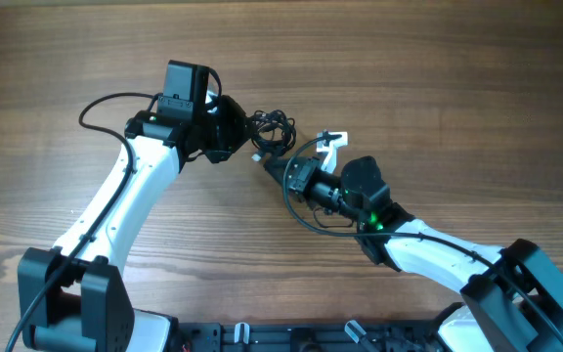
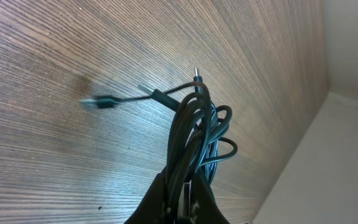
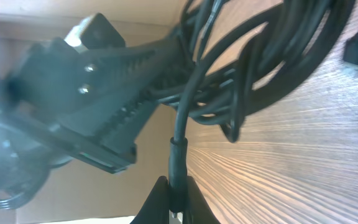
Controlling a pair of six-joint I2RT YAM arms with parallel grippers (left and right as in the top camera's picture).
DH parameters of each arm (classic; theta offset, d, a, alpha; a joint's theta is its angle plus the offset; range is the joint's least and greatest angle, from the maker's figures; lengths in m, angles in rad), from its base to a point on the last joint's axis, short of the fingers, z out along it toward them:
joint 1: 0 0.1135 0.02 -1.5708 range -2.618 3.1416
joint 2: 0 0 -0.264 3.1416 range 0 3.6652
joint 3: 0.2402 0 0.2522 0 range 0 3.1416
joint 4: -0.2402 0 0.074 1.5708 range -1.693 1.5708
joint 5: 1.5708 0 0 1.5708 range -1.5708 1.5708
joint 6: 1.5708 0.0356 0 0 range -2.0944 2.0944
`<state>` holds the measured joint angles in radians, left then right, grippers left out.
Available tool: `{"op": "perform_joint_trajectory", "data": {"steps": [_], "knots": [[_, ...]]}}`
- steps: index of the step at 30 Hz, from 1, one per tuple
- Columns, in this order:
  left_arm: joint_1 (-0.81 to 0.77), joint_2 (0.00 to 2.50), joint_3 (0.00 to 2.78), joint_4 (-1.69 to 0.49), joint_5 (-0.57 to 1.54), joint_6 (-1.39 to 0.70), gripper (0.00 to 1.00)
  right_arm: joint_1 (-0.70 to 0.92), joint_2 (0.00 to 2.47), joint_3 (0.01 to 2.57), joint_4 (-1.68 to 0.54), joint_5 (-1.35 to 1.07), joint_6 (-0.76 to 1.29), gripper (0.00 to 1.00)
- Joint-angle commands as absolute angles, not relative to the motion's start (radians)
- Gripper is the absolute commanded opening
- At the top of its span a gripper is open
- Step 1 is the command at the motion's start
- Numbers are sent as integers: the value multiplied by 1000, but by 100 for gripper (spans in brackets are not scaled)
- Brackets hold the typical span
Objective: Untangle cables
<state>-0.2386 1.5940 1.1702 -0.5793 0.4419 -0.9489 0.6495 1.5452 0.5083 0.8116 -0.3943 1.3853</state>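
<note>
In your left wrist view, nearest the lens, the left gripper (image 2: 180,202) is clamped shut on the cables (image 2: 194,134). Its dark, matte fingers (image 2: 157,202) squeeze a thick sheaf of smooth, rubbery black cord. The strands rise from the grip and fold over in tight loops. One strand kinks off to the left and ends in a slim plug (image 2: 101,101), which is blurred here. Behind it lies the table (image 2: 55,162), a pale wood with fine, straight grain. A plain light surface (image 2: 334,162) sits past its far edge.

Your right wrist view gives you what that one hides. The right gripper (image 3: 176,200) is closed too, but on one cord only. It pinches that cord at a stiffer moulded sleeve (image 3: 178,158). Above the sleeve the cord climbs into the same knot of glossy loops. Farther on, the left gripper's ridged black finger reaches in from the side, with two bright screw heads on its flank. Another flat plug (image 3: 353,50) hangs at the far right.

Only the overhead view shows you the layout. The tangle sits near the table's middle, with the left gripper touching it from the left and the right gripper from below. A small white bracket is mounted on the right arm, at the wrist. None of the views shows whether the bundle touches the wood.
</note>
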Motion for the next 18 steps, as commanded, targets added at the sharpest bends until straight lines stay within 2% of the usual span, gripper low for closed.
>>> {"op": "perform_joint_trajectory", "data": {"steps": [1, 6, 8, 10, 12, 18], "knots": [[-240, 1603, 1177, -576, 435, -802, 4, 627, 1552, 517, 772, -395, 1246, 4], [-240, 1603, 1177, -580, 437, -303, 4, 439, 1550, 517, 750, -775, 1101, 4], [-240, 1603, 1177, -582, 453, -210, 4, 375, 1550, 517, 750, -870, 1100, 4], [-240, 1603, 1177, -558, 610, -107, 4, 337, 1551, 517, 749, -920, 1100, 5], [-241, 1603, 1177, -528, 735, -49, 4, 340, 1551, 517, 748, -920, 1102, 4], [-273, 1603, 1177, -494, 752, -49, 4, 390, 1551, 517, 742, -982, 1099, 4]]}}
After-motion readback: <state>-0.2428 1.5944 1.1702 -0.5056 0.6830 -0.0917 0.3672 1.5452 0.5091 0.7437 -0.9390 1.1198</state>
